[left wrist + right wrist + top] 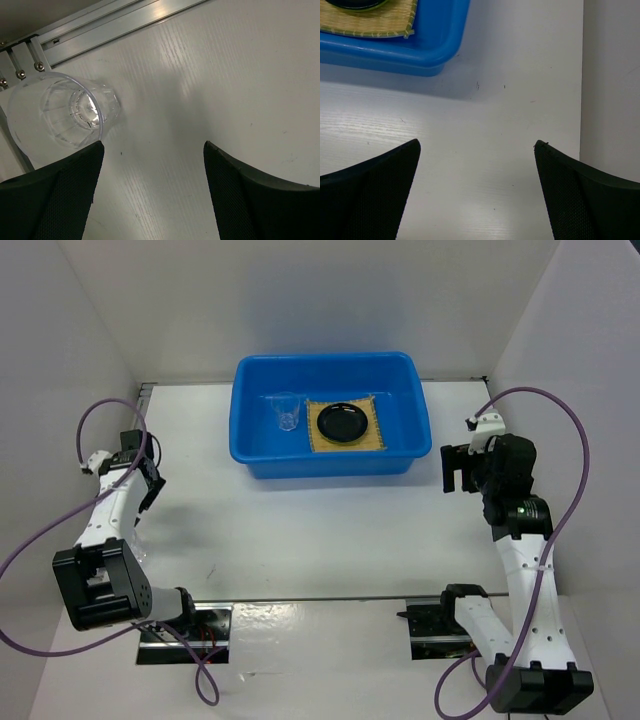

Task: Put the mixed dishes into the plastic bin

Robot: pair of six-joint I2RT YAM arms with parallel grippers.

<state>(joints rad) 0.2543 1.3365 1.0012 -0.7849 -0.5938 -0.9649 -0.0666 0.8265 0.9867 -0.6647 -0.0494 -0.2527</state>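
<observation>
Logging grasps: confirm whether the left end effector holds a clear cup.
No; the left end effector is open, and the clear cup sits outside it.

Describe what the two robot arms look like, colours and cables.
The left arm and right arm have white links with black joint housings. A purple cable loops off each. The jaws are black, finely textured. A green light marks the right.

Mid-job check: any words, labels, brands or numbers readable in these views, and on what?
No readable text in any view.
The blue bin, bamboo mat, black plate, the cup in the bin and the cup on the table carry no print.
</observation>
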